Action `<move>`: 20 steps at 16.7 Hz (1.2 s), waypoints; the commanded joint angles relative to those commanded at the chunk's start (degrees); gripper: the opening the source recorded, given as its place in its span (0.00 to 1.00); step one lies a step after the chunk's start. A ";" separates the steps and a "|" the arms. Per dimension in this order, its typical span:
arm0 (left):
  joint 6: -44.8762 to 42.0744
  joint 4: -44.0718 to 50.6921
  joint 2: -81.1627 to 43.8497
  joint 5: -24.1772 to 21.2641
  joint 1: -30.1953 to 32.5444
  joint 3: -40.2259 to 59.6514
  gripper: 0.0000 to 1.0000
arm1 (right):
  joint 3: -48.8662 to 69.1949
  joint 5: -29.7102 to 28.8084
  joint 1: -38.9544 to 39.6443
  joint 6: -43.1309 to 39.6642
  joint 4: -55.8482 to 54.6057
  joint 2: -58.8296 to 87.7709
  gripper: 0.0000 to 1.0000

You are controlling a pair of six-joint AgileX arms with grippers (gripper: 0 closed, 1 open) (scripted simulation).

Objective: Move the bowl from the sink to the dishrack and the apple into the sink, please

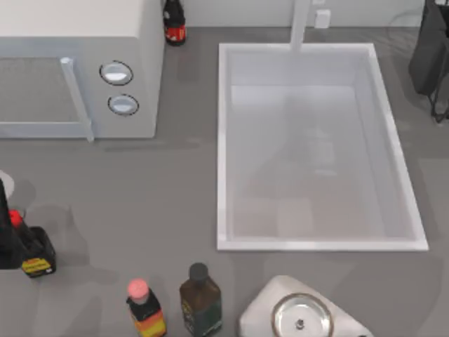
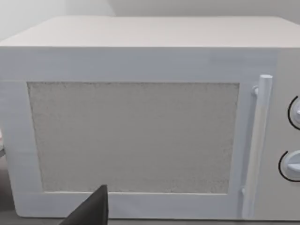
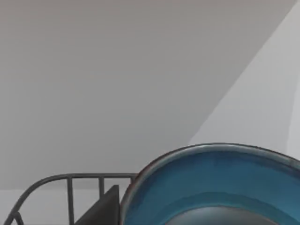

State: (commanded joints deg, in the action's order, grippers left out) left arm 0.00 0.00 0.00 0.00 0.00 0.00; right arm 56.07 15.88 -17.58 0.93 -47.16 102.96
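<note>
Parking at the table's left edge, well left of the sink (image 1: 302, 242), left gripper (image 1: 7, 239) idle, jaw state unreadable. Sink basin holds nothing. Right of the sink, the bowl (image 3: 215, 187) sits close against the right wrist camera beside dishrack (image 3: 70, 187) bars, probably carried; grip unconfirmed. Apple transfer pending.

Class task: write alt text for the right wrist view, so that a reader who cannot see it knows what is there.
A glossy blue bowl with a thin reddish-brown rim and a pale grey centre inside sits close to the camera, cut off by the picture's edge. Beside it stands the curved dark wire frame of a dishrack, with a plain pale wall behind both.
</note>
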 joint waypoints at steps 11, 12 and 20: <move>0.00 0.00 0.00 0.00 0.00 0.00 1.00 | -7.68 -4.10 0.37 0.72 6.57 -10.57 1.00; 0.00 0.00 0.00 0.00 0.00 0.00 1.00 | -9.65 -4.69 0.90 0.66 8.20 -14.20 1.00; 0.00 0.00 0.00 0.00 0.00 0.00 1.00 | -26.19 -7.86 7.35 -0.19 22.02 -45.98 1.00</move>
State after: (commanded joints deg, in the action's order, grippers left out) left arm 0.00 0.00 0.00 0.00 0.00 0.00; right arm 29.89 8.02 -10.23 0.74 -25.14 56.98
